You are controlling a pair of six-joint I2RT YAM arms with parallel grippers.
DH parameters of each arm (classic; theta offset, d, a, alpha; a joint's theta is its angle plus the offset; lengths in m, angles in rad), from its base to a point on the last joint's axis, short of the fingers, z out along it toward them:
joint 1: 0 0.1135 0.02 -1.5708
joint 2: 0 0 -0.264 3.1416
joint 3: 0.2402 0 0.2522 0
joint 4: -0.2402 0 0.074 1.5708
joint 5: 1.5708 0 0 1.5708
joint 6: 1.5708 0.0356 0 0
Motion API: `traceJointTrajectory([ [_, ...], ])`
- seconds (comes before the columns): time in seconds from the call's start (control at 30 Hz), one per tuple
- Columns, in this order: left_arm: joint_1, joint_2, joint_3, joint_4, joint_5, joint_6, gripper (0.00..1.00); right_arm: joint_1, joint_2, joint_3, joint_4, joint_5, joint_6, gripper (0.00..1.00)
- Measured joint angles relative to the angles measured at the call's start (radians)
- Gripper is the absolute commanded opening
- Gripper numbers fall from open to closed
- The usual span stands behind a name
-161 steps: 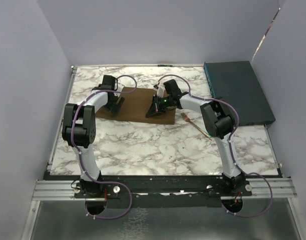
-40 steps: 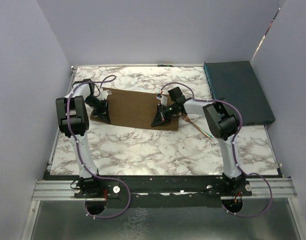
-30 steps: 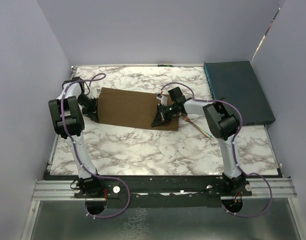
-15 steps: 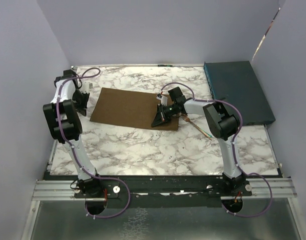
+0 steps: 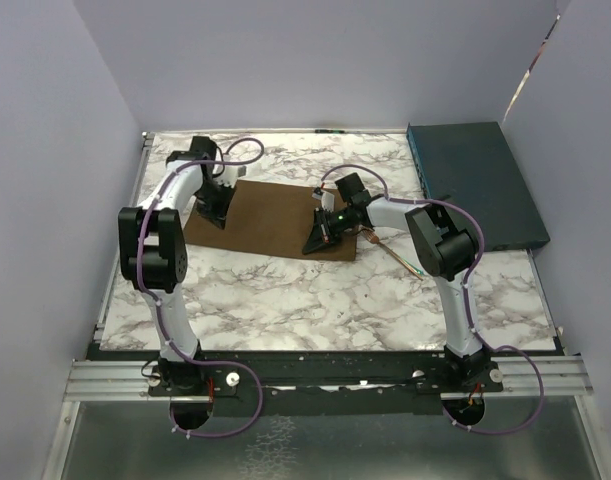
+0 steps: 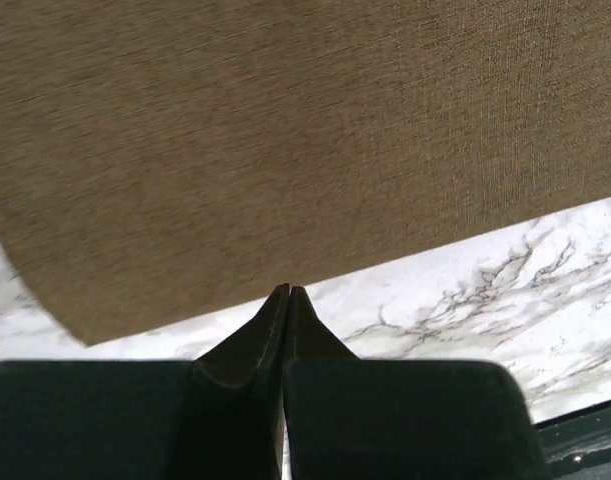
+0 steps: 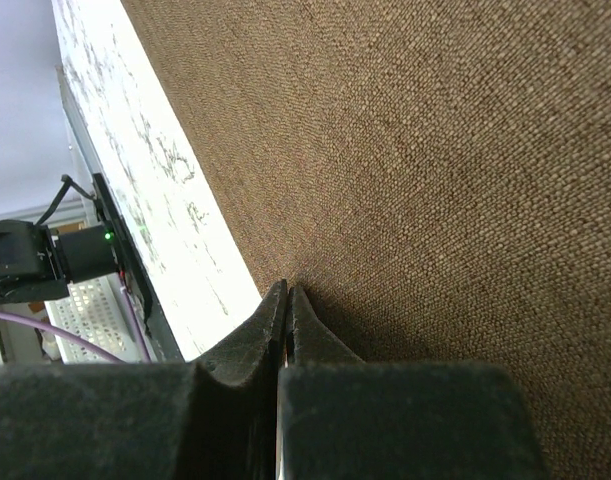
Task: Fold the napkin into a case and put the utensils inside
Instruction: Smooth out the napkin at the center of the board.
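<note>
The marbled surface (image 5: 315, 290) is the biggest thing in view, and the napkin (image 5: 270, 215) lies flat on its far half as a brown oblong with straight edges and no raised corners. In front of the napkin's near edge a broad stretch of marble lies open as far as the arm bases. Behind its far edge there is a narrower open strip, and off its left end a slim margin. The dark teal box (image 5: 475, 185) sits well apart from the napkin on the right, at the surface's far right side. The fork (image 5: 390, 248) lies slantwise just off the napkin's right end, between napkin and box, its handle lying in the open on the near side of the right arm; whether its head touches the cloth cannot be told. The left fingers (image 5: 215, 212) are pressed together at the napkin's left end, their tip right at the cloth's edge where it meets marble. The right fingers (image 5: 317, 238) are also together, tip down on the cloth close to the napkin's near right edge
</note>
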State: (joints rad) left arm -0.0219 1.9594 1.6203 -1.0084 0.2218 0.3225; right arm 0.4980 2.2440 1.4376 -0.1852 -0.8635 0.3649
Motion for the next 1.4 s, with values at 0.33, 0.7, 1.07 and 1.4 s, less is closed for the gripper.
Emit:
traceJointTrajectory([
  [0.33,-0.032,0.038,-0.182,0.184,-0.184,-0.027,0.00,-0.002,0.000,0.014,-0.040,0.011,-0.008,0.01],
  [0.7,-0.081,-0.020,-0.301,0.332,-0.364,-0.007,0.00,-0.003,-0.063,-0.077,-0.045,0.010,-0.042,0.07],
  [1.07,-0.076,-0.020,-0.325,0.399,-0.454,0.027,0.00,-0.053,-0.178,-0.257,-0.046,0.017,-0.052,0.07],
  [1.4,-0.074,-0.020,-0.330,0.410,-0.465,0.038,0.00,-0.095,-0.271,-0.354,-0.055,0.069,-0.061,0.11],
])
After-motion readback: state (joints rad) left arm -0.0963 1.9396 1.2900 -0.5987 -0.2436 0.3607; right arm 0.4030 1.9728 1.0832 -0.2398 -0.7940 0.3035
